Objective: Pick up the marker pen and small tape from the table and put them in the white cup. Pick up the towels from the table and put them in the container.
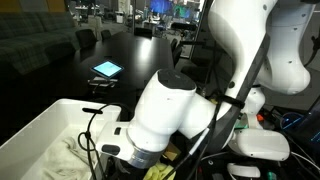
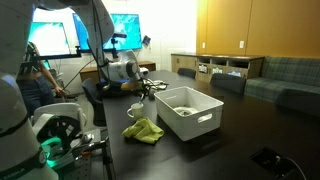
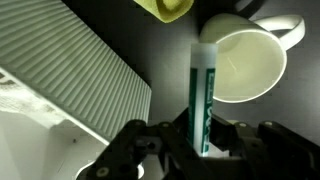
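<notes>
Hand (image 3: 203, 148) closed on marker pen (image 3: 205, 85), gripped near its upper end. In wrist view, pen's far end reached rim of white cup (image 3: 248, 62); pen not yet inside. Cup stood on table (image 3: 160, 60), near container (image 3: 70, 85). Yellow towel (image 2: 145, 131) lay on table beside container in an exterior view. Small tape not seen.

Assessment: step in hand = dropping pen into cup. Rec.: centre pen over opening, keep approx. vertical, lower tip below rim before release. Avoid rim contact; cup prob. light, may tip.
</notes>
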Tool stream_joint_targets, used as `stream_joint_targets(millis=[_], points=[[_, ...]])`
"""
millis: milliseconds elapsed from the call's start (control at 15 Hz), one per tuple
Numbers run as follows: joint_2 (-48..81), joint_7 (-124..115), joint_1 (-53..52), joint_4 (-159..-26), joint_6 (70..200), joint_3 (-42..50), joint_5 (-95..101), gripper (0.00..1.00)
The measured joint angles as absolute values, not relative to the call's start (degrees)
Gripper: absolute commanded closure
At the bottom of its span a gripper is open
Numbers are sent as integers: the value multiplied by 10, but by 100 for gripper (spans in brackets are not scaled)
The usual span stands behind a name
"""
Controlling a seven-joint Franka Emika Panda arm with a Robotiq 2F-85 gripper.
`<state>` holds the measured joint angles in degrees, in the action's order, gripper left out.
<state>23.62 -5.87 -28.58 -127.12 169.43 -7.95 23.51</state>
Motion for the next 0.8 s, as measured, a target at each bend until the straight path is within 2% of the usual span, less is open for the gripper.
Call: stream_joint_targets(millis=[533,800], points=[[226,-59,-295,-1275,1705,-89,236,91],[230,-74,-322,-1282,1778,-64,248,91]])
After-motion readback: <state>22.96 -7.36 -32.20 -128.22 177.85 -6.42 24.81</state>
